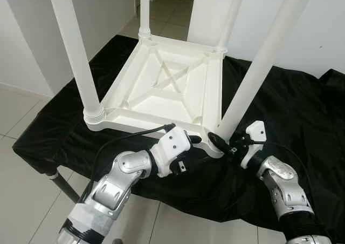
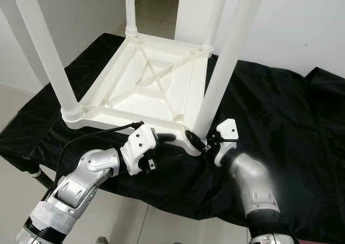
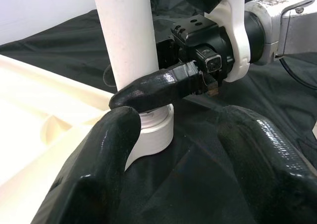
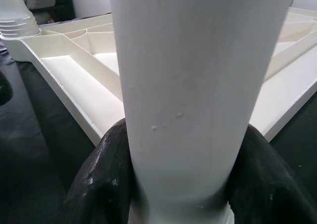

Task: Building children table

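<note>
A white plastic children's table (image 1: pixel 161 82) lies upside down on a black cloth, with its legs pointing up. My right gripper (image 1: pixel 218 141) is shut on the base of the near-right leg (image 1: pixel 259 66), just above its corner socket (image 3: pixel 153 135). In the right wrist view both black fingers (image 4: pixel 106 169) press against that leg (image 4: pixel 198 85). My left gripper (image 3: pixel 178 149) is open and sits low beside the same corner, pointing at the socket. Its two fingers (image 3: pixel 99 169) are spread wide with nothing between them.
The black cloth (image 1: pixel 302 109) covers a low stand with a metal leg (image 1: pixel 62 184) at the near left. The other table legs (image 1: pixel 75 49) rise at the remaining corners. Tiled floor (image 1: pixel 21 174) runs in front, and white walls stand behind.
</note>
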`<state>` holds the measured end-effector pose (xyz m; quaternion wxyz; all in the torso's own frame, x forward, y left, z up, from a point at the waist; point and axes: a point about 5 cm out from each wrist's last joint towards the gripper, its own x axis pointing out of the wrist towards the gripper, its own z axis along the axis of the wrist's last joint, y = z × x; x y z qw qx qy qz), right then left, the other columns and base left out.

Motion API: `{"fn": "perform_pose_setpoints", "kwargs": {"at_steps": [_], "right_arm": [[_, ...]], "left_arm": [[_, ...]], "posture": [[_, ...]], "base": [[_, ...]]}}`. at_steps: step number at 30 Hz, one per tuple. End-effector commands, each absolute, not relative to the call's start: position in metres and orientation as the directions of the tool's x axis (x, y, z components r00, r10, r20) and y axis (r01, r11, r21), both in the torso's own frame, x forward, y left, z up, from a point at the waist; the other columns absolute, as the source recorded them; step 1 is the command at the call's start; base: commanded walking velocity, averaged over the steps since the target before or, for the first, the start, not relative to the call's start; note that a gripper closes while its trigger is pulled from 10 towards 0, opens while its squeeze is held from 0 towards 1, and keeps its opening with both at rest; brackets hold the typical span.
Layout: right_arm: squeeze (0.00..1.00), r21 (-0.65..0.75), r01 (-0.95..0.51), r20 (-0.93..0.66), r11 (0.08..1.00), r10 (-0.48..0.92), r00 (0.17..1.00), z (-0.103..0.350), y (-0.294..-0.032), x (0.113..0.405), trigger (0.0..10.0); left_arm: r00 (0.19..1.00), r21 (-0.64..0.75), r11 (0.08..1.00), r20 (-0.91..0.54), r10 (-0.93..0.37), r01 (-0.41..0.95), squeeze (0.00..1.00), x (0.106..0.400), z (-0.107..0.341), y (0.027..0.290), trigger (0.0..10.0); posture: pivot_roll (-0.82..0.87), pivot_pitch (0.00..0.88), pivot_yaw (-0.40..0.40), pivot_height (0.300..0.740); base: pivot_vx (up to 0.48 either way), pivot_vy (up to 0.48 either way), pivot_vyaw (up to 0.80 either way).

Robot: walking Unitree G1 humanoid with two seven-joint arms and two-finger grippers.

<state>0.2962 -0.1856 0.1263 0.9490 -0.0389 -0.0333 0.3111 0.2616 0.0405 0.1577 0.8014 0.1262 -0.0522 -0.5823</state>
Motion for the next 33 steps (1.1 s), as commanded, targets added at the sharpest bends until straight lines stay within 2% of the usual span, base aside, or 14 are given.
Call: {"fn": "perform_pose_setpoints", "kwargs": {"at_steps": [1, 21, 22, 32, 33], "right_arm": [[0.00, -0.063, -0.569, 0.006, 0.820, 0.570, 0.821, 0.117, -0.184, 0.293, 10.0], [0.00, -0.028, -0.362, 0.004, 0.932, 0.362, 0.932, 0.114, -0.156, 0.275, 10.0], [0.00, -0.004, -0.312, -0.001, 0.950, 0.312, 0.950, 0.113, -0.153, 0.271, 10.0], [0.00, 0.028, -0.157, -0.018, 0.987, 0.157, 0.987, 0.108, -0.151, 0.261, 10.0], [0.00, 0.026, -0.088, -0.021, 0.996, 0.089, 0.996, 0.108, -0.150, 0.260, 10.0]], "left_arm": [[0.307, 0.268, 0.276, -0.082, -0.948, 0.923, 0.00, 0.263, 0.155, 0.040, 10.0], [0.307, 0.264, 0.278, -0.075, -0.949, 0.924, 0.00, 0.262, 0.153, 0.037, 10.0], [0.305, 0.258, 0.278, -0.071, -0.950, 0.925, 0.00, 0.261, 0.152, 0.036, 10.0], [0.315, 0.260, 0.286, -0.078, -0.946, 0.922, 0.00, 0.265, 0.151, 0.040, 10.0], [0.323, 0.265, 0.293, -0.079, -0.943, 0.919, 0.00, 0.267, 0.151, 0.041, 10.0]], "posture": [[0.01, 0.082, -0.067, 0.740], [0.00, 0.066, -0.065, 0.740], [-0.01, 0.062, -0.061, 0.740], [-0.02, 0.032, -0.050, 0.740], [-0.02, 0.017, -0.048, 0.740]], "base": [[0.000, 0.000, 0.00], [0.000, 0.000, 0.00], [0.000, 0.000, 0.00], [0.000, 0.000, 0.00], [0.000, 0.000, 0.00]]}}
